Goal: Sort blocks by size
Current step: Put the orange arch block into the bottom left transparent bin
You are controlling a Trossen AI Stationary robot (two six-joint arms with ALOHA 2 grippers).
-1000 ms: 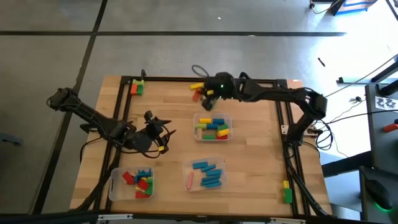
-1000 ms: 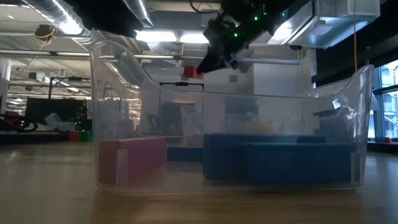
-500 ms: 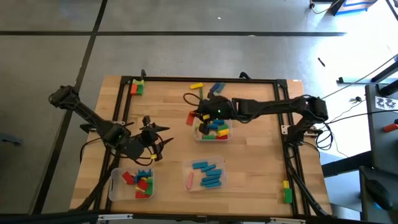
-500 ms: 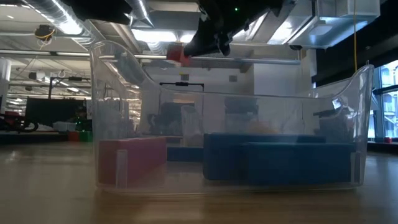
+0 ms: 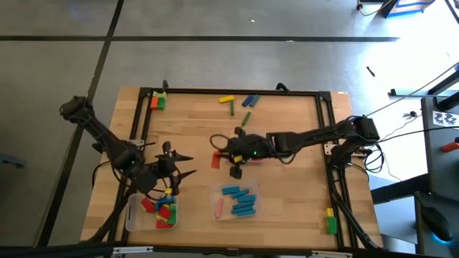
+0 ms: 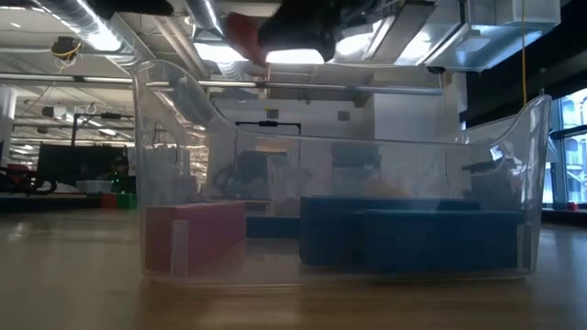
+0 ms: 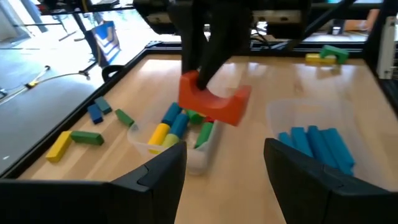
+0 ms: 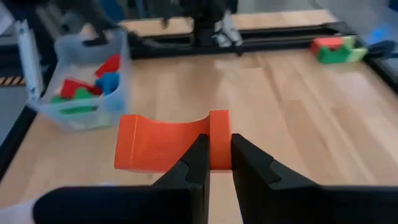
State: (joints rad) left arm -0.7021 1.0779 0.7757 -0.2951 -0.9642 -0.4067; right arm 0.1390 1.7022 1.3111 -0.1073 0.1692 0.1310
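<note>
One red arch block point(image 8: 166, 142) pinched between right gripper point(image 8: 214, 163) fingertips, above table.

From my remote station this reads as a robotics lab set in a big industrial hall. I see the pale wooden worktop point(image 5: 287, 179) edged by a black metal frame point(image 5: 229, 92), standing on a grey polished concrete floor point(image 5: 215, 61) with dark joint lines. Beyond the worktop, the low camera shows me silver exposed ceiling ducts point(image 6: 83, 27), long strip lights point(image 6: 275, 57) and distant cluttered workbenches point(image 6: 64, 174). Loose cables point(image 5: 401, 118) trail beside the worktop's right edge.
</note>
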